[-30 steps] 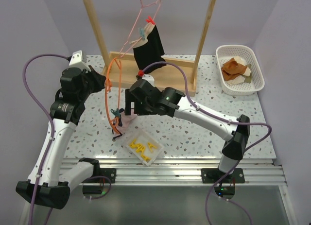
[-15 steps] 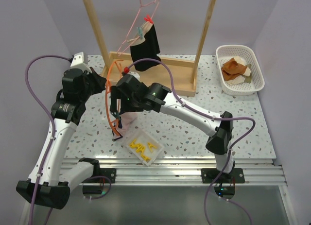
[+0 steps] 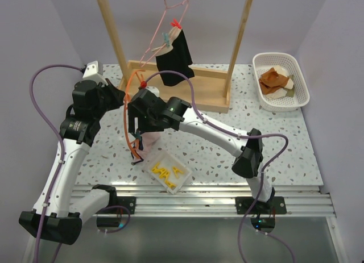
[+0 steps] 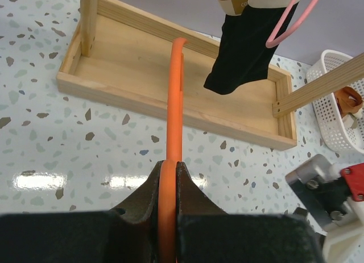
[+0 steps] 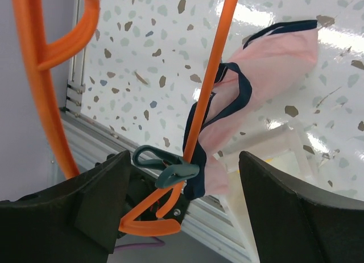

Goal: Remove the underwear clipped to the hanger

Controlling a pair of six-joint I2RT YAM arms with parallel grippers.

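Observation:
My left gripper [image 3: 119,98] [image 4: 169,178] is shut on the hook of an orange hanger [image 3: 126,112] [image 4: 173,98], holding it upright over the table. Pale pink underwear with navy trim [image 5: 267,75] [image 3: 149,139] hangs from the hanger's bar, held by a teal clip [image 5: 168,167]. My right gripper [image 5: 185,178] [image 3: 136,129] is open, its jaws on either side of the clip and the pink underwear. Black underwear with beige panels [image 3: 174,57] [image 4: 250,38] hangs clipped to a pink hanger [image 3: 165,30] on the wooden rack.
The wooden rack [image 3: 182,84] stands at the back centre. A white basket [image 3: 281,80] with brown cloth sits at the back right. A clear tray [image 3: 168,171] with yellow clips lies near the front edge, just below the hanger.
My right arm has moved left toward the orange hanger, bringing its open jaws around the clip and pink underwear. The left arm holds still.

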